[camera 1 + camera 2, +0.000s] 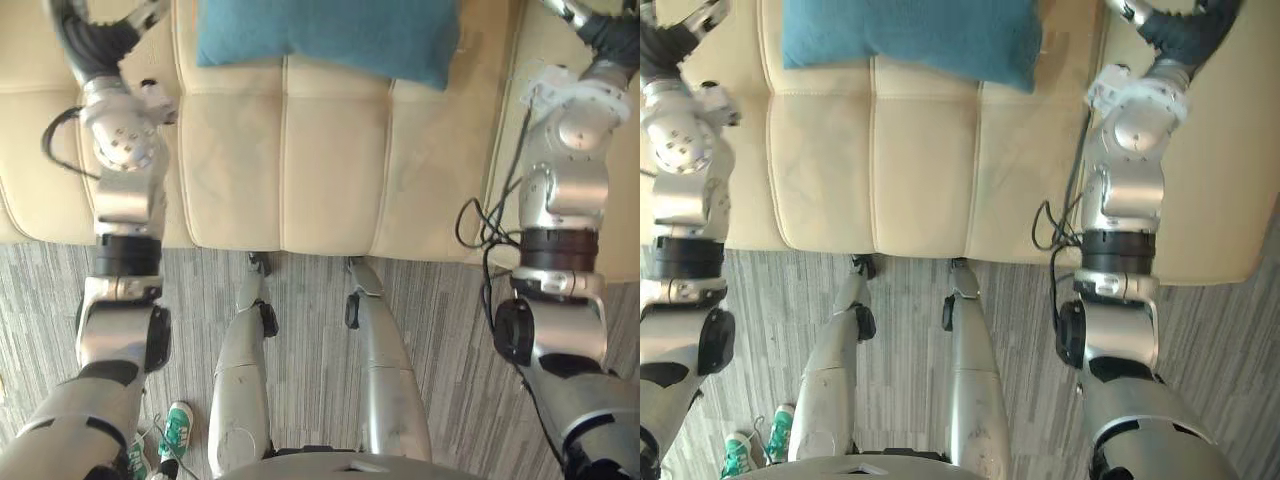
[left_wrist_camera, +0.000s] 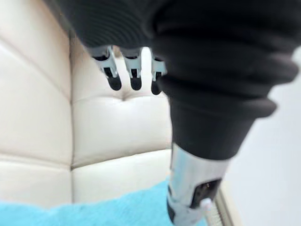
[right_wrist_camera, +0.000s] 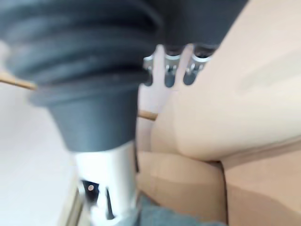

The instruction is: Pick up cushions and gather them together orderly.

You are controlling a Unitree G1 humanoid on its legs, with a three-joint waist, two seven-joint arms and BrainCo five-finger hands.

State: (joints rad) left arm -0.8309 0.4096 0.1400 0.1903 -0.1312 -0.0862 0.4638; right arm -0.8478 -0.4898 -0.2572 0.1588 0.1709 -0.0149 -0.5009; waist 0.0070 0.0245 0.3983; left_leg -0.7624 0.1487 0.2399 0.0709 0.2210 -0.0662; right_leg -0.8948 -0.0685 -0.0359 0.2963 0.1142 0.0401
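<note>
Left hand and right hand both look relaxed and empty, far as I can tell, with the cushion lying on the sofa between them; it should be soft, light and floppy, so I'd squeeze its side edges.

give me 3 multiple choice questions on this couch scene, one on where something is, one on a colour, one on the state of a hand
1. Where does the cushion lie?
A. on a table
B. on the sofa seat
C. on a shelf

2. What colour is the cushion?
A. red
B. teal blue
C. black

3. What state is the left hand in?
A. open, holding nothing
B. shut on the cushion
C. shut into an empty fist

Answers:
1 B: the cushion rests flat on the cream sofa seat.
2 B: its cloth is plainly teal blue.
3 A: the left wrist view shows straight fingers above the sofa, apart from the cushion.
</note>
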